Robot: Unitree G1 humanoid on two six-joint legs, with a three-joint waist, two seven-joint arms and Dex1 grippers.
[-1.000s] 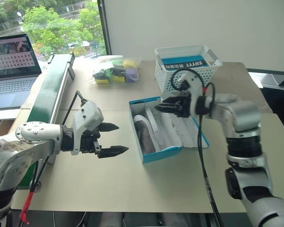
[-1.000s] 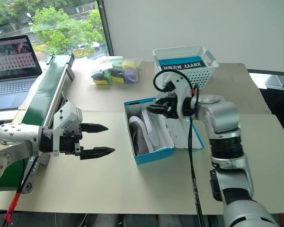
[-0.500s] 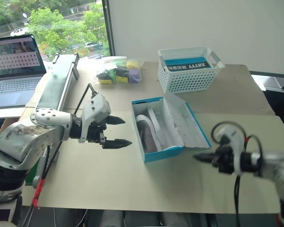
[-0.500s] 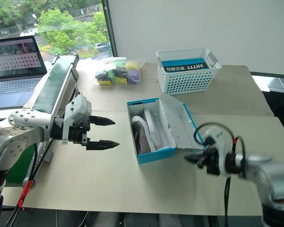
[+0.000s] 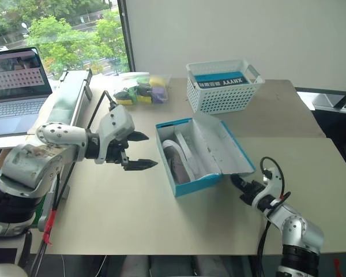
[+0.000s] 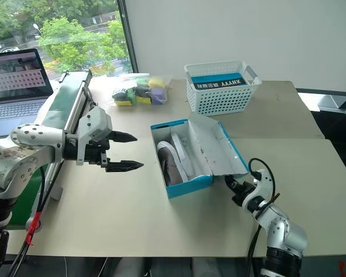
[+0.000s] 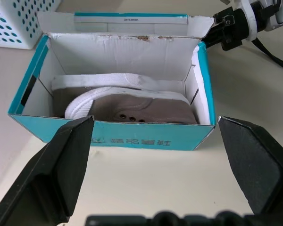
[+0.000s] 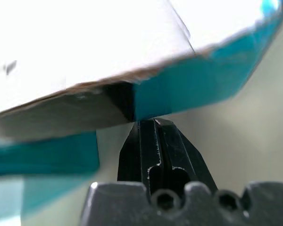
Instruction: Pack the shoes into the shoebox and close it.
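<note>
An office-like test room: plain beige desk (image 5: 161,219), an open laptop (image 5: 14,86) off its left edge, blank white wall (image 5: 230,29), and a large window (image 5: 52,29) showing trees.

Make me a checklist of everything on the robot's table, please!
Surface: pale table.
Job's things: blue shoebox open, lid leaning back; grey-brown shoes inside.
Clutter: white lattice basket; bag of small yellow, purple and black items.
Claws: left claw open, beside the box; right claw shut, tips under the lid's edge.
Cables: black cable on the right wrist.
Surroundings: laptop, green conveyor, window with trees.
</note>
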